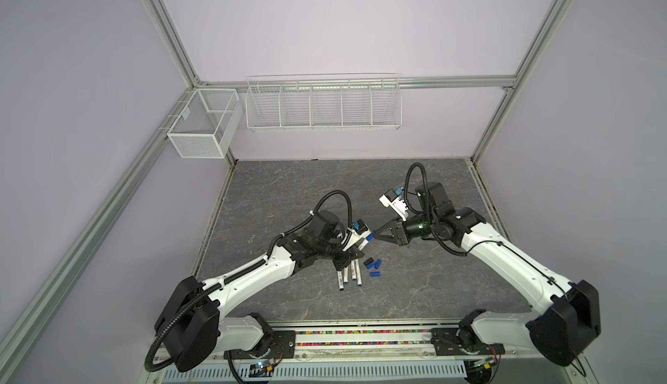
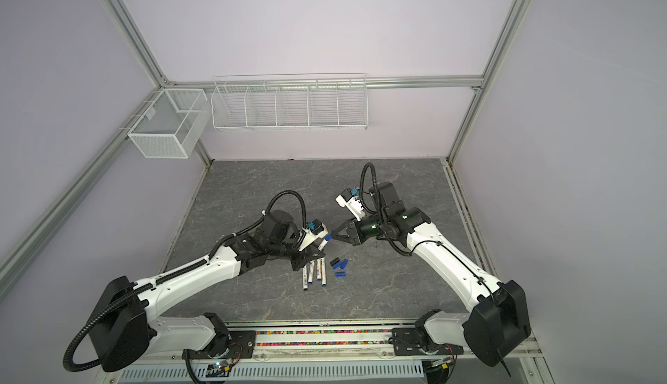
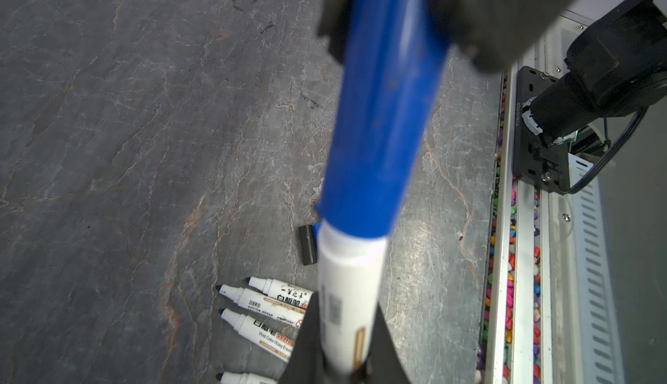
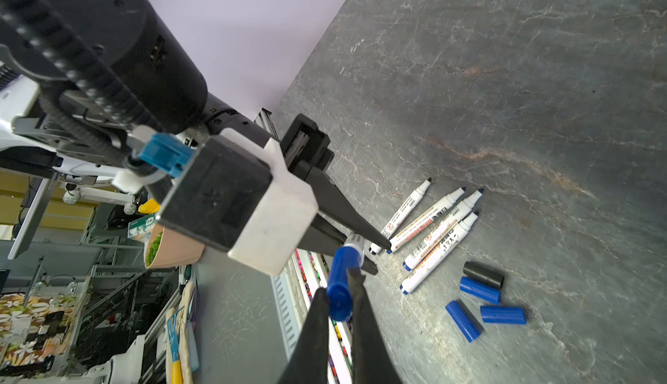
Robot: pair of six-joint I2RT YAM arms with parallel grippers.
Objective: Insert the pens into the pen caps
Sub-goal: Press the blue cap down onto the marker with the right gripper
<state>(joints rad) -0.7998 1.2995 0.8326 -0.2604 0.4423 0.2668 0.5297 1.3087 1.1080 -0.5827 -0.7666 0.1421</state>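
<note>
Plainly held up above the bench (image 1: 288, 191): left hand (image 3: 346, 299) pressed tight on a pen (image 3: 352, 256) at the barrel, right hand (image 4: 335, 281) pinching a blue cap (image 3: 382, 111) over that pen's tip. Tip hidden inside; perhaps fully seated, hard to say through the blur. Lying on the bench just below, four loose pens (image 4: 443, 229) side by side, far ends covered by the left hand in both top views. Beside them three blue caps (image 4: 502, 314) and a black cap (image 4: 483, 274), close together; in the left wrist view mostly blocked by the held pen, only the black one and a blue sliver showing.
</note>
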